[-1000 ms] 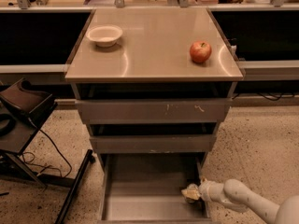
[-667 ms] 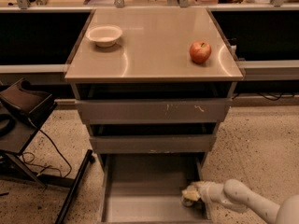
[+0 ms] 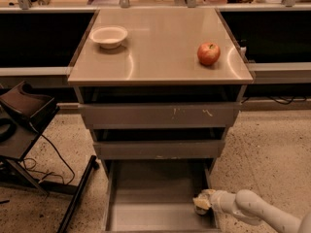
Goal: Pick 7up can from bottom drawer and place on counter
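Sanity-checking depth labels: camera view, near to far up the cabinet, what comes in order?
gripper in the bottom drawer, right side → middle drawer front → top drawer front → apple on the counter → bowl

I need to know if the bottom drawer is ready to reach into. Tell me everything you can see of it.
The bottom drawer is pulled out, lowest of three, under the middle drawer. It looks like dull grey metal, with a flat floor and thin upright side walls; its front is cut off by the picture's edge. The pincer, on a pale arm from the right, sits inside at its right front corner.
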`<state>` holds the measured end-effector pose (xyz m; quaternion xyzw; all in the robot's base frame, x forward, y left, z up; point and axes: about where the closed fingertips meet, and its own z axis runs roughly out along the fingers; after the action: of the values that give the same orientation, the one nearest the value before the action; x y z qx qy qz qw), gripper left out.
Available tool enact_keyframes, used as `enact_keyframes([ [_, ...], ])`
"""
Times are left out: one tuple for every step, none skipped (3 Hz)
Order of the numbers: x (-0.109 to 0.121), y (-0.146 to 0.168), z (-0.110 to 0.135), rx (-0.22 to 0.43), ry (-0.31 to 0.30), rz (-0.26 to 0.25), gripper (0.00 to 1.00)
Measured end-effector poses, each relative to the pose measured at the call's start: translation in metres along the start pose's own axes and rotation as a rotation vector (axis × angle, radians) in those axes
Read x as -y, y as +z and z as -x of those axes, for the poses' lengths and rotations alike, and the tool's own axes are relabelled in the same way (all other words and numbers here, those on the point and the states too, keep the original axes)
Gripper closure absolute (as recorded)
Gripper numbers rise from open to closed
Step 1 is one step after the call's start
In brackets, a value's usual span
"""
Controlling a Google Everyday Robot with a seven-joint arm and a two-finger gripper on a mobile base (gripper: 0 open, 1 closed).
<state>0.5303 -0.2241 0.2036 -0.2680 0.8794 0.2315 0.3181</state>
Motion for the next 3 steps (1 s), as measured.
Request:
enact_keyframes([
  [0.011, -0.053, 0.021, 0.051, -0.022, -0.065, 1.00],
  [0.016, -0.143, 0.062, 0.137, -0.049, -0.116, 1.00],
  [0.015, -0.243, 0.121, 0.223, -0.086, -0.141, 1.00],
])
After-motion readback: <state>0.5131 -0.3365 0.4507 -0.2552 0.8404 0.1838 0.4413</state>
